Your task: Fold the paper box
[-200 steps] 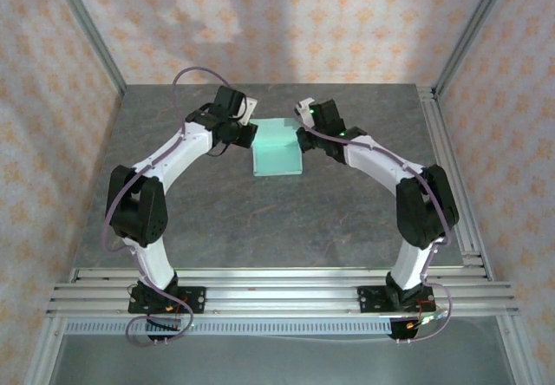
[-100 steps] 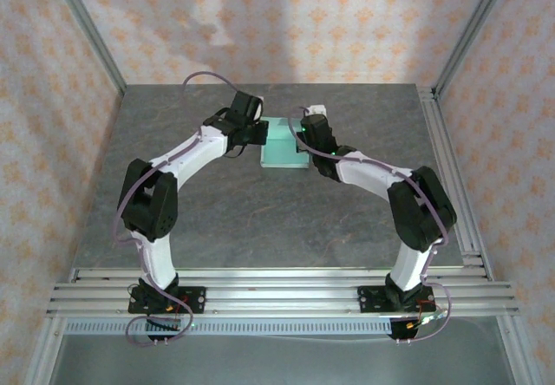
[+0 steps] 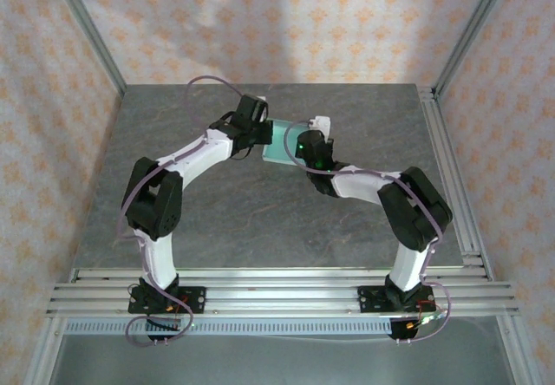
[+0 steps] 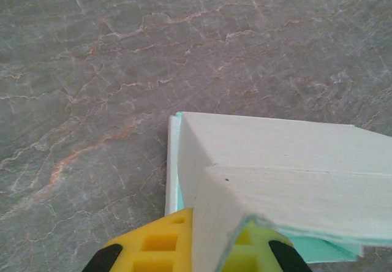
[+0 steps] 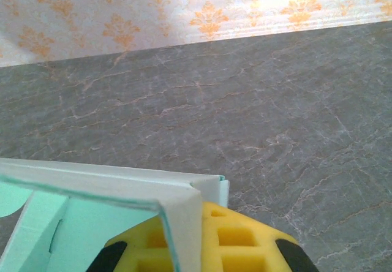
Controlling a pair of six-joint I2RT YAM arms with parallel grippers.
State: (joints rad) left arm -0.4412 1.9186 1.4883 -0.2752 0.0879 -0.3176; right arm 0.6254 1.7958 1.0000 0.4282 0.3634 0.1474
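Observation:
The paper box [image 3: 279,141] is pale mint card at the middle back of the table, pinched between both arms. In the top view my left gripper [image 3: 260,134] holds its left side and my right gripper [image 3: 301,148] its right side. Seen from the left wrist, a raised pale flap of the box [image 4: 275,162] runs down between the yellow fingers [image 4: 160,242], and the left gripper [image 4: 208,240] is shut on it. The right wrist view has a folded corner of the box [image 5: 92,214] clamped in the shut right gripper [image 5: 187,238]; mint inner panels lie to the left.
The grey marbled table [image 3: 260,220] spreads around the box. Aluminium rails run along the right side [image 3: 451,168] and the near edge [image 3: 277,285]. Patterned walls [image 3: 277,21] close off the back and sides.
The left gripper has moved slightly toward the right one. The box between them now looks narrower, with its sides raised.

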